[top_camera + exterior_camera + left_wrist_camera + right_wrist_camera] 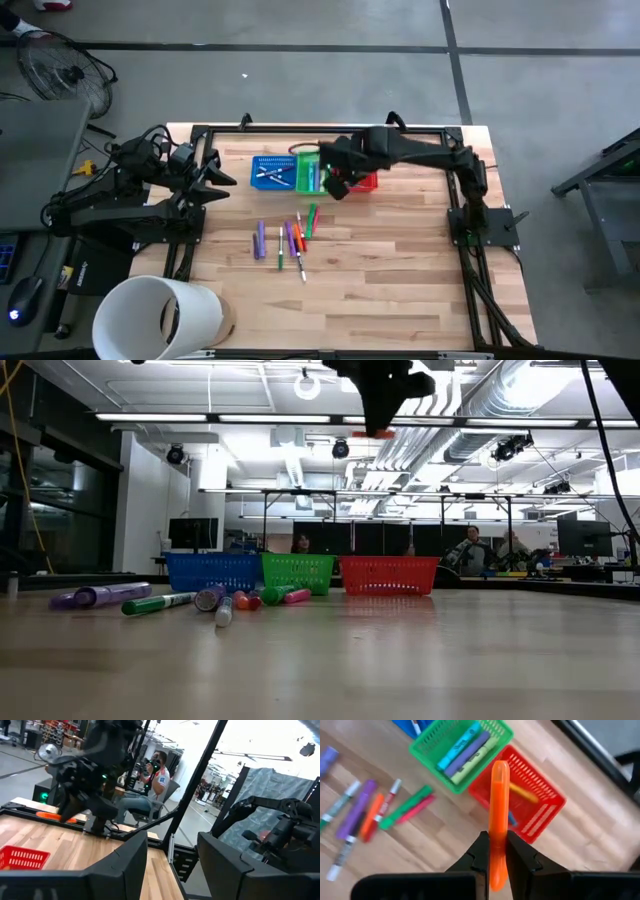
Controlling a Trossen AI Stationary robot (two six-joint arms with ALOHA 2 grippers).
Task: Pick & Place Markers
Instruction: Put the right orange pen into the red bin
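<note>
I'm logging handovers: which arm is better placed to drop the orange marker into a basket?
Right. Its tool is shut on the orange marker, held above the red basket. The left tool waits beside the blue basket, holding nothing.

High view overhead; low view table-level; both share baskets (312, 174).

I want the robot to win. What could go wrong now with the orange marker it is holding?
The right gripper pinches the orange marker near one end, above the red basket. It could tilt or slip. If released off-centre, it might hit the rim and roll onto the table, or land in the green basket alongside.
</note>
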